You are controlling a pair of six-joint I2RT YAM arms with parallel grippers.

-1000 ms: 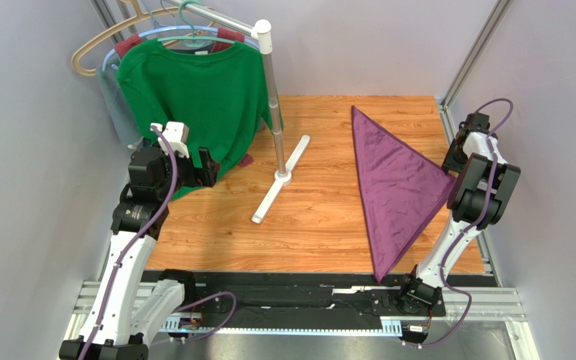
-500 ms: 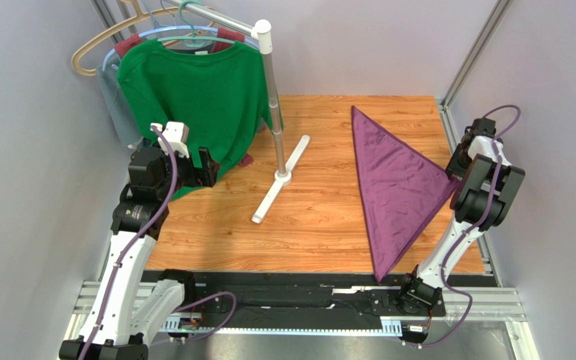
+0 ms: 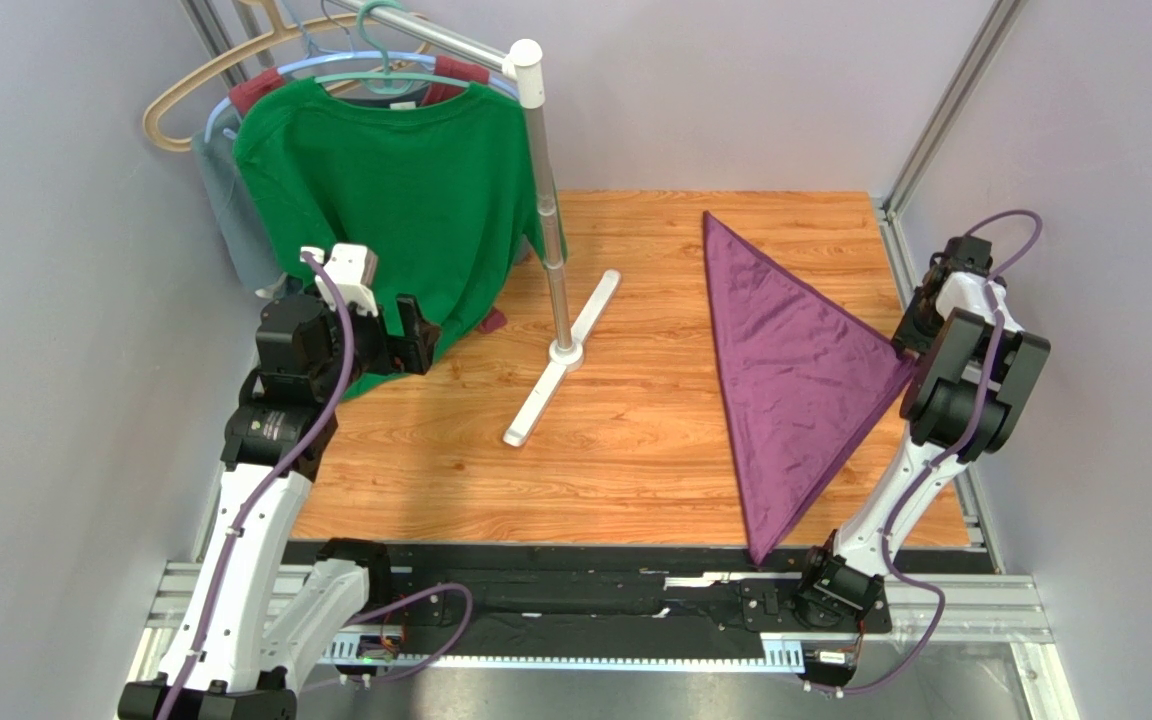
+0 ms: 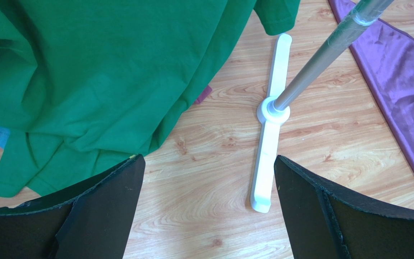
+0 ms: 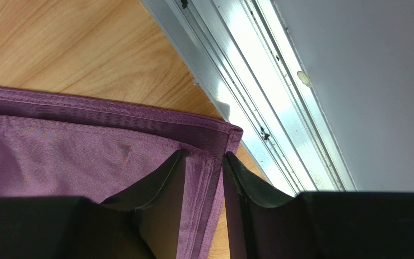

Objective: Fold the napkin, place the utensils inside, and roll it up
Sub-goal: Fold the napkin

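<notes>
Our right fingers [image 5: 152,189] have shifted outward, now closing on the napkin [image 5: 58,156] corner, our left fingers [image 4: 101,208] spread wide

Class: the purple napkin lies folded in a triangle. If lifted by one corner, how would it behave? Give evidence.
Probably floppy: the napkin lies flat with fine creases, so it would likely hang limp from the corner at the right gripper. Its two layers look unjoined at the hem, so they may part. Likely light, being thin.
</notes>
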